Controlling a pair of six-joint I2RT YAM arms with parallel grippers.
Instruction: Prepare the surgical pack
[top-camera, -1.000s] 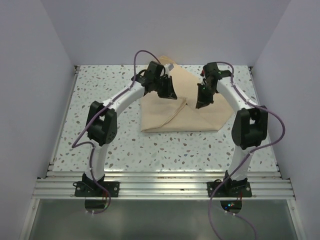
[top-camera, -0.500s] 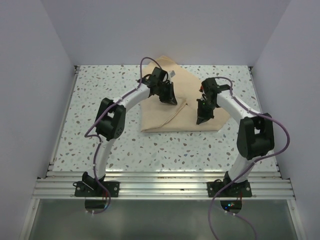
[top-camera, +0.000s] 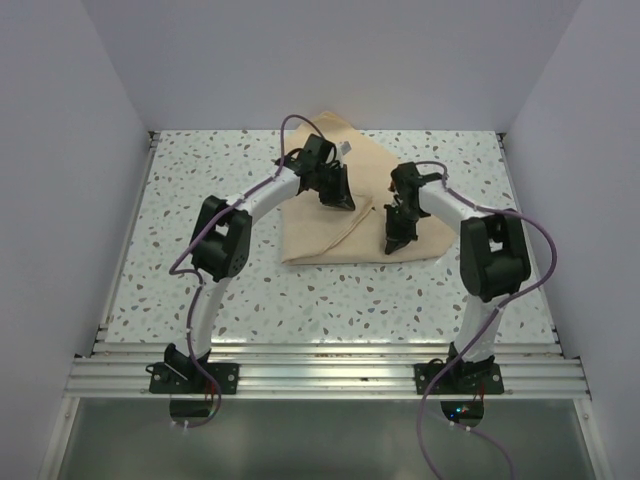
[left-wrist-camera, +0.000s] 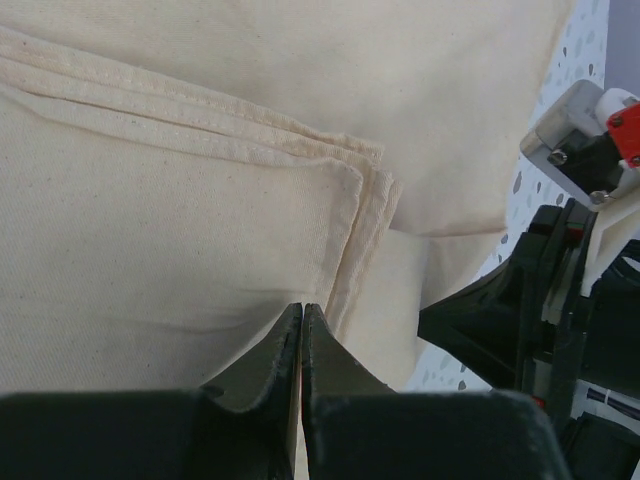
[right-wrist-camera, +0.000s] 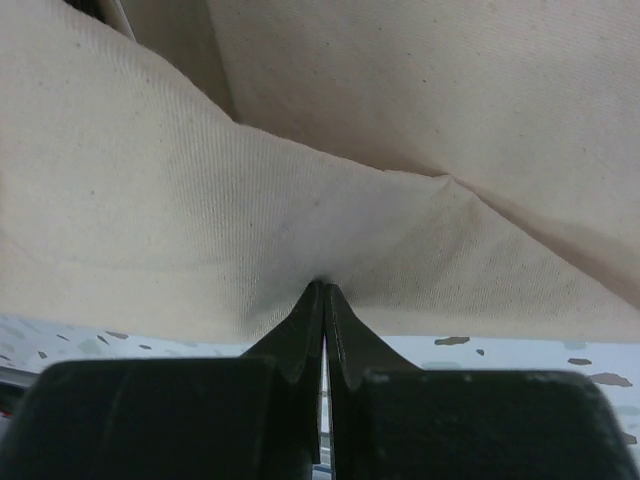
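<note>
The tan cloth (top-camera: 322, 240) lay folded into a flat bundle at the far middle of the speckled table (top-camera: 200, 180), its far corner reaching toward the back wall (top-camera: 330, 50) and its near edge running straight across. A diagonal fold crossed its top from the near left toward the middle. In the left wrist view, several stitched hems lay stacked one over another and ended together in a corner. None of the pack's contents showed; only cloth was visible.

The left gripper (top-camera: 340, 196) sat over the middle of the bundle, pointing down at it. Its jaws were pressed together, the tips resting on the cloth beside the stacked hems. A faint crease ran up to them, but whether any fabric was caught between them could not be told.

The right gripper (top-camera: 392, 243) was at the near right part of the bundle, close to its near edge. Its jaws were clenched, and the cloth puckered into a small ridge exactly at the tips, with folds spreading away from it, so it was pressing on the fabric there. Bare table showed just beneath that edge.

Both arms arched inward from their bases on the metal rail (top-camera: 320, 378) at the near edge, trailing purple cables (top-camera: 545, 260)
</note>
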